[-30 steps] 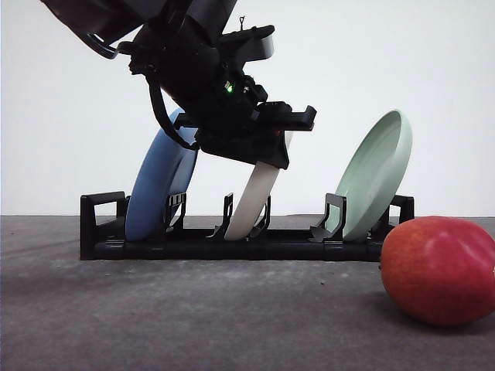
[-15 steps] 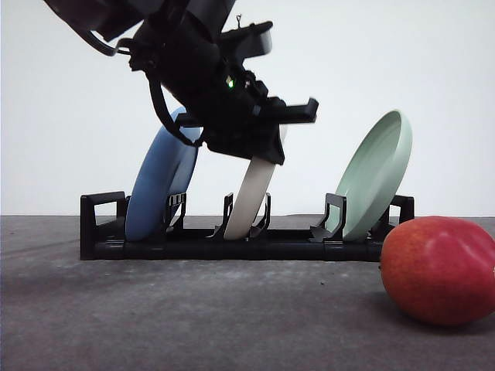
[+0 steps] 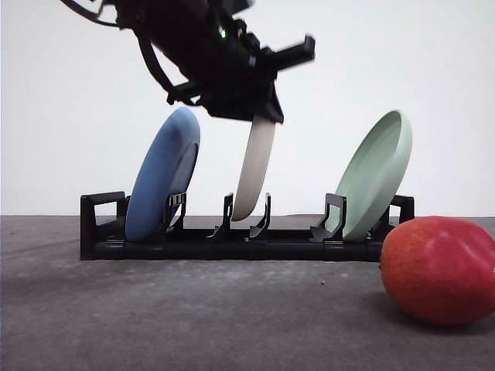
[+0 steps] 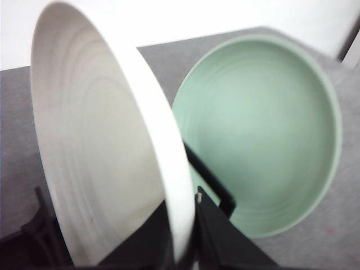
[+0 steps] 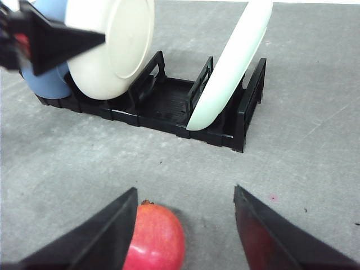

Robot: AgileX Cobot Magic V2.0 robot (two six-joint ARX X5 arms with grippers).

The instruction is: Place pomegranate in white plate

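Note:
The white plate (image 3: 260,166) hangs edge-on over the middle slot of the black rack (image 3: 155,246), its lower edge still between the slot posts. My left gripper (image 3: 261,116) is shut on its upper rim. In the left wrist view the rim of the white plate (image 4: 101,152) is pinched in the left gripper (image 4: 183,242). The pomegranate (image 3: 439,269), red and round, lies on the table at the front right. My right gripper (image 5: 184,197) is open, well clear of the pomegranate (image 5: 156,239).
A blue plate (image 3: 162,174) leans in the rack's left slot and a pale green plate (image 3: 375,174) in its right slot. The pale green plate (image 4: 264,135) stands to the right of the white one. Bare grey table (image 3: 232,317) lies in front of the rack.
My left gripper has risen with the white plate, lifting it up from the rack's middle slot and more upright. The pomegranate has not moved.

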